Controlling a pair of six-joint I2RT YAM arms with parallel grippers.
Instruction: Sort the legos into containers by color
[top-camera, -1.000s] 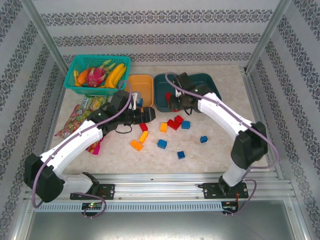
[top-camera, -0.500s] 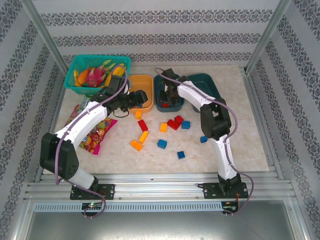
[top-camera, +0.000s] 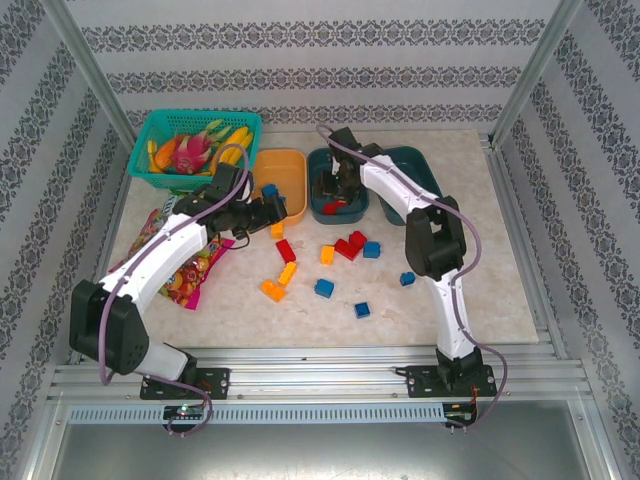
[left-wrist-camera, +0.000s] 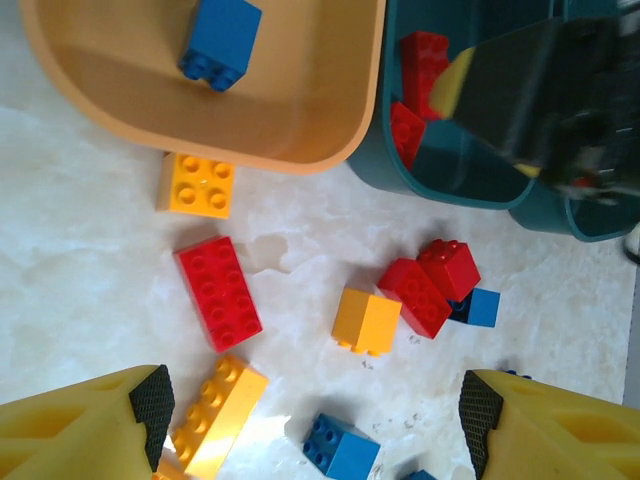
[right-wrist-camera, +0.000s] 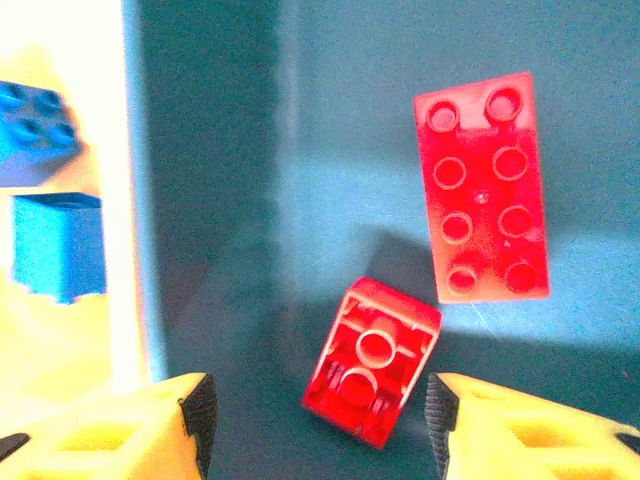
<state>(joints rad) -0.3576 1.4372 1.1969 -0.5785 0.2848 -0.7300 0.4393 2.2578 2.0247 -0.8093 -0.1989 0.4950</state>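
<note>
My right gripper (right-wrist-camera: 318, 412) hangs open over the left teal container (top-camera: 318, 165). A small red lego (right-wrist-camera: 372, 360) lies upside down between its fingers, free of both pads. A long red lego (right-wrist-camera: 482, 188) lies beside it. My left gripper (left-wrist-camera: 315, 405) is open and empty above the loose legos in front of the orange container (top-camera: 283, 165). That container holds a blue lego (left-wrist-camera: 220, 40). Below the left gripper lie a square yellow lego (left-wrist-camera: 197, 185), a long red one (left-wrist-camera: 218, 292), a long yellow one (left-wrist-camera: 218, 415) and a blue one (left-wrist-camera: 340, 448).
A second teal container (top-camera: 420, 160) stands to the right. More legos are scattered mid-table, among them a red pair (top-camera: 349, 245) and blue ones (top-camera: 362, 310). A teal basket of toy fruit (top-camera: 195, 140) and snack bags (top-camera: 165, 250) lie at the left.
My right gripper has opened and the small red lego now lies loose in the teal container. My left gripper has moved a little to the left and lower.
</note>
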